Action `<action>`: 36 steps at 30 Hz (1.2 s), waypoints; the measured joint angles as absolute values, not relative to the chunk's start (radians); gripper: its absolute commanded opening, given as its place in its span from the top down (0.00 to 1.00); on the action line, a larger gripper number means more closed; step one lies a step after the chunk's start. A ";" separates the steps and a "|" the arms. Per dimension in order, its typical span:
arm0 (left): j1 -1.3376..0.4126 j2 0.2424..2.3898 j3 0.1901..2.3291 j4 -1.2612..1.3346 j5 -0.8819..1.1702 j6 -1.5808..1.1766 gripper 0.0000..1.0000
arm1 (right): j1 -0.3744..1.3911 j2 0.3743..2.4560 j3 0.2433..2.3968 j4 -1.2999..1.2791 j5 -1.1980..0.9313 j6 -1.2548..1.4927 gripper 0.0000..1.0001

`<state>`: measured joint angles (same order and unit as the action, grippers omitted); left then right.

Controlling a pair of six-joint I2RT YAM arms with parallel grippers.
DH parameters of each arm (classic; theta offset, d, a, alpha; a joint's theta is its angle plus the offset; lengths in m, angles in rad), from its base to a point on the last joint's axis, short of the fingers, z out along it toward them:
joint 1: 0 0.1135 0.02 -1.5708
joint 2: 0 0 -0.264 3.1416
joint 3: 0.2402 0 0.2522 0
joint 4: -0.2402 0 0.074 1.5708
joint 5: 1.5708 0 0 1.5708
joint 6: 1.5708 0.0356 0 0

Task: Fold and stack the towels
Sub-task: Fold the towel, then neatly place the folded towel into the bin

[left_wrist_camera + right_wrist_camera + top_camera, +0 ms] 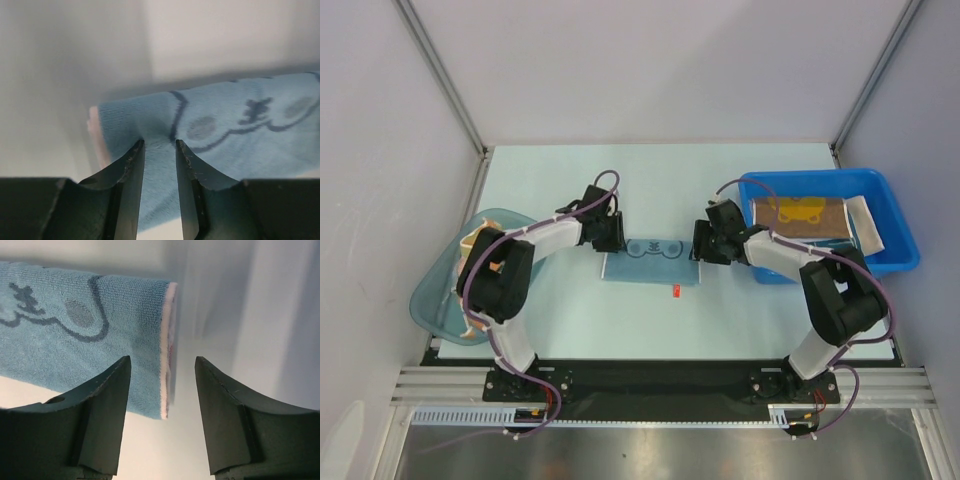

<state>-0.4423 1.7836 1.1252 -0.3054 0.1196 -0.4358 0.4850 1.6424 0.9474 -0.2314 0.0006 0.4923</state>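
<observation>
Found a small red tag point(677, 291) in front of the folded teal-blue printed cloth towel point(650, 262) at mid-table. Saw the left gripper point(159, 145) partly open over it near its left edge, the right gripper point(162, 365) spread wide astride its right edge. Made out only from above: translucent teal tub point(435, 295) left, blue plastic bin point(902, 245) right, holding a brown lettered towel point(800, 215) and a white towel point(868, 228).

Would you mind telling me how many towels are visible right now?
At least 4: a blue towel mid-table, plus a brown towel and a white towel in the blue bin and an orange-and-white towel in the teal tub. The left arm hides part of the teal tub, which may hold more.
</observation>
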 measured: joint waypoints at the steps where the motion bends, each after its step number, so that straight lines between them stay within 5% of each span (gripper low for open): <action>1: -0.432 1.807 1.125 -0.308 0.125 -0.435 0.64 | 0.488 1.649 0.947 -0.229 -0.004 0.503 0.41; 18: -0.388 1.830 1.104 -0.285 0.142 -0.437 0.62 | 0.537 1.676 0.871 -0.075 -0.012 0.551 0.48; 25: -0.387 1.819 1.074 -0.247 0.141 -0.446 0.62 | 0.554 1.683 0.853 -0.027 -0.017 0.558 0.62; 28: -0.387 1.813 1.066 -0.237 0.137 -0.453 0.62 | 0.559 1.689 0.850 -0.015 -0.023 0.561 0.74; 31: -0.387 1.808 1.059 -0.232 0.134 -0.464 0.62 | 0.564 1.692 0.846 -0.009 -0.025 0.563 0.97; 36: -0.380 1.800 1.061 -0.257 0.131 -0.472 0.62 | 0.567 1.681 0.846 -0.027 -0.024 0.546 1.00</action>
<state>-0.3801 1.7996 1.0615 -0.2573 0.1310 -0.4721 0.5667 1.6806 0.8463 -0.0273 -0.0238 0.5457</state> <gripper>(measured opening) 0.375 0.034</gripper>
